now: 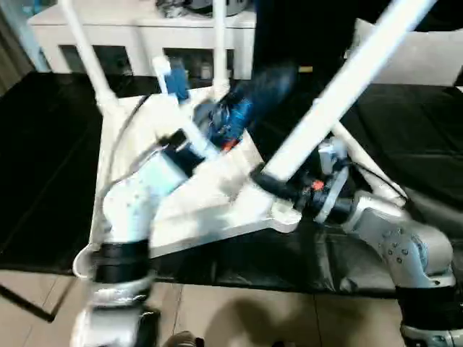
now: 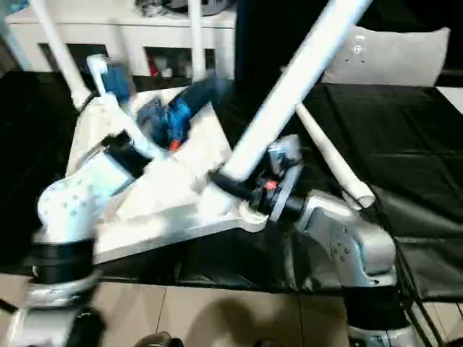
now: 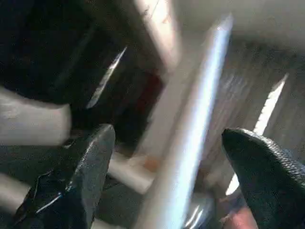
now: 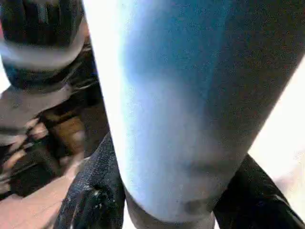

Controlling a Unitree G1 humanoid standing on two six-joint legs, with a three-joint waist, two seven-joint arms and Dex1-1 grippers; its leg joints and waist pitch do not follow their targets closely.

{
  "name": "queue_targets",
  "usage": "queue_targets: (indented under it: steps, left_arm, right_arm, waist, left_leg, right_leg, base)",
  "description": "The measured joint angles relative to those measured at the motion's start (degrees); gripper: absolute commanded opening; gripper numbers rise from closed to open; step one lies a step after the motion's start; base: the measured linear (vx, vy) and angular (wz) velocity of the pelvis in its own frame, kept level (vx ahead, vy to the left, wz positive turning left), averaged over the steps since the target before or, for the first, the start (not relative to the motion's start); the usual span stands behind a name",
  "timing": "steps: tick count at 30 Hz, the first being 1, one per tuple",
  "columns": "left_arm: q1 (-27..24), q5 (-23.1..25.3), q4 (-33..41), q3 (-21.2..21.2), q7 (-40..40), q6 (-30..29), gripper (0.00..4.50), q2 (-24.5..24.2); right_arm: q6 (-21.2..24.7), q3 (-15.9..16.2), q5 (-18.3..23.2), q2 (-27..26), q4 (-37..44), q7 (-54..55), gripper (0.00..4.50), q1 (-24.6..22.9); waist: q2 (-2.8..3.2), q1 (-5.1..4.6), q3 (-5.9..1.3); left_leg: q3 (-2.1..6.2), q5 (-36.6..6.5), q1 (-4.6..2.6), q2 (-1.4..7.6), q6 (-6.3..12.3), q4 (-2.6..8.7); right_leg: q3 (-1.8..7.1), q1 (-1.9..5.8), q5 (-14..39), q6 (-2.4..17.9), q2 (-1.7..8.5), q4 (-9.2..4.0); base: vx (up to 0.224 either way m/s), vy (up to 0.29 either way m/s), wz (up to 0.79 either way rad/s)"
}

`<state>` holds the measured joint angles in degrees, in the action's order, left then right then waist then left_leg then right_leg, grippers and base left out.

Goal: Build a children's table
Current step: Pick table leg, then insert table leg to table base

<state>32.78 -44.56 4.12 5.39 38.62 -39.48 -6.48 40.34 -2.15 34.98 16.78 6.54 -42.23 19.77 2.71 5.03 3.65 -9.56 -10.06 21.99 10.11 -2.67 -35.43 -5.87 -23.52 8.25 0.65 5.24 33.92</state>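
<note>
My right fingers (image 4: 95, 191) clamp a white leg (image 1: 347, 87) at its base, by the near corner of the upturned tabletop (image 1: 217, 202) on the black surface (image 1: 43, 159). My left fingers (image 3: 90, 167) stand apart.

The children's table (image 1: 217, 199) is plain white, top and legs alike. It lies on a black-covered counter (image 1: 51, 159). The right pincer (image 2: 230, 181) has black fingers (image 4: 93, 200) with a fine textured grain; both forearms are silver. The cabinet (image 1: 137, 32) behind is white.
</note>
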Motion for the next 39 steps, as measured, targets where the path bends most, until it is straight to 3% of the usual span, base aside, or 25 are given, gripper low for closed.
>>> queue_targets:
  steps: [5, 7, 11, 14, 15, 19, 21, 25, 26, 30, 33, 36, 37, 39]
  left_arm:
    - [-5.8, 12.2, 0.8, -11.1, 1.9, 3.4, 4.13, -11.0]
    - [-8.4, 14.9, 2.4, -13.5, 2.3, 4.7, 4.13, -12.3]
    - [-10.8, 19.1, 4.6, -18.4, 3.5, 6.0, 4.13, -14.1]
    - [-12.9, 23.4, 4.3, -23.8, 4.4, 7.2, 4.13, -16.6]
    - [-13.4, 24.6, 3.8, -25.4, 4.5, 7.6, 3.84, -17.1]
    - [-13.8, 31.1, -0.8, -29.9, 4.3, 12.4, 3.62, -17.5]
    - [-13.6, 33.2, -3.9, -30.6, 4.2, 14.4, 3.35, -17.0]
    - [-11.6, 34.4, -7.3, -30.8, 4.2, 16.9, 3.28, -16.7]
    - [-11.6, 34.7, -7.8, -30.8, 4.2, 17.1, 2.94, -16.7]
    - [-11.2, 35.8, -10.9, -30.8, 4.0, 18.3, 2.87, -16.3]
    - [-10.3, 35.9, -12.8, -30.2, 3.7, 17.8, 2.51, -15.8]
    - [-10.1, 35.9, -13.8, -29.8, 3.8, 16.5, 2.48, -16.1]
    - [-10.1, 35.9, -14.4, -29.7, 3.9, 16.0, 2.24, -16.4]
    - [-10.1, 35.8, -15.0, -28.6, 4.0, 15.8, 2.09, -16.3]
  right_arm:
    - [-2.1, -0.4, -6.5, 1.1, -0.3, 8.0, 1.9, -0.8]
    - [-2.3, -0.6, -8.8, 2.3, -1.1, 10.0, 1.9, -2.4]
    - [-2.4, -0.8, -9.2, 2.3, -0.3, 11.2, 1.9, -4.1]
    - [-2.3, -0.8, -9.5, 2.3, 0.6, 12.0, 1.9, -4.7]
    - [-2.4, -0.9, -9.8, 2.3, 1.0, 12.2, 1.9, -5.0]
    - [-3.2, -0.2, -11.2, 2.9, 1.8, 12.6, 1.9, -6.4]
    - [-4.3, 0.5, -12.5, 3.0, 1.8, 13.2, 1.9, -6.5]
    - [-5.1, 1.0, -12.6, 3.9, 2.3, 11.6, 1.9, -6.5]
    - [-5.2, 1.0, -12.6, 3.9, 2.3, 11.5, 1.9, -6.5]
    - [-7.4, 0.8, -13.2, 3.7, 2.3, 11.9, 1.9, -6.8]
    - [-7.4, 0.8, -13.3, 3.8, 2.3, 11.8, 1.9, -6.8]
    - [-7.4, 0.8, -12.7, 4.5, 2.3, 9.8, 1.9, -6.8]
    - [-7.4, 0.8, -12.1, 4.6, 2.3, 9.0, 1.9, -6.8]
    - [-7.3, 0.8, -11.6, 4.6, 2.3, 8.1, 1.9, -7.0]
  waist:
    - [0.36, -0.32, -0.22]
    - [0.41, -0.12, -0.25]
    - [0.66, -0.41, -0.4]
    - [0.77, -1.34, -0.47]
    - [0.77, -1.58, -0.47]
    - [0.81, -2.43, -0.49]
    - [0.88, -3.16, -0.49]
    - [1.21, -4.26, -0.55]
    - [1.29, -4.69, -0.6]
    - [1.42, -5.76, -0.56]
    - [1.52, -6.37, -0.51]
    - [2.0, -7.04, -0.34]
    - [2.13, -7.45, -0.26]
    - [2.17, -7.95, -0.24]
  left_leg:
    - [0.03, 0.0, 0.0, -0.03, 0.01, 0.03]
    - [0.03, 0.0, 0.0, -0.06, 0.04, 0.02]
    - [0.03, -0.1, -0.06, -0.05, 0.06, 0.04]
    - [0.04, -0.1, -0.11, -0.05, 0.06, 0.06]
    - [0.04, -0.1, -0.1, -0.05, 0.05, 0.06]
    - [0.05, -0.1, -0.1, -0.07, 0.05, 0.06]
    - [0.11, -0.1, -0.06, -0.07, 0.06, 0.06]
    - [0.63, -0.1, -0.06, -0.04, 0.08, 0.04]
    - [0.73, -0.1, -0.07, -0.03, 0.09, 0.04]
    - [0.88, -0.1, -0.34, -0.09, 0.11, 0.04]
    - [1.11, -0.1, -0.55, -0.1, 0.11, 0.04]
    - [1.61, -0.1, -0.68, 0.19, 0.1, 0.05]
    - [1.71, -0.1, -0.78, 0.35, 0.1, 0.05]
    - [1.83, -0.1, -0.81, 0.39, 0.08, 0.07]
  right_leg:
    - [0.04, 0.03, 0.0, 0.0, 0.0, -0.04]
    - [0.08, 0.08, 0.0, 0.0, 0.01, -0.01]
    - [0.07, 0.1, 0.0, 0.0, 0.0, -0.02]
    - [0.06, 0.1, 0.0, 0.0, 0.0, 0.04]
    - [0.05, 0.09, 0.0, 0.0, -0.01, 0.03]
    - [0.03, 0.12, 0.0, -0.1, -0.01, -0.16]
    - [-0.11, 0.21, 0.0, -0.1, -0.01, -0.49]
    - [-0.93, 0.88, 0.0, -0.1, 0.07, -1.56]
    - [-1.07, 1.03, 0.0, -0.1, 0.07, -1.76]
    - [-1.27, 1.45, 0.0, -0.1, 0.14, -2.01]
    - [-1.59, 1.74, 0.0, -0.1, 0.15, -2.16]
    - [-2.86, 2.38, 0.0, -0.1, 0.26, -2.84]
    - [-3.21, 2.62, 0.0, -0.1, 0.26, -2.97]
    - [-3.25, 2.71, 0.0, -0.1, 0.22, -2.93]
  base:
    - [0.0, 0.0, 0.0]
    - [0.0, 0.0, 0.0]
    - [0.0, 0.0, 0.0]
    - [0.0, 0.0, 0.0]
    - [0.0, 0.0, 0.0]
    - [0.0, 0.0, 0.0]
    - [0.0, 0.0, 0.0]
    - [0.0, 0.0, 0.0]
    - [0.0, 0.0, 0.0]
    - [0.0, 0.0, 0.0]
    - [0.0, 0.0, 0.0]
    - [0.0, 0.0, 0.0]
    - [0.0, 0.0, 0.0]
    - [0.0, 0.0, 0.0]
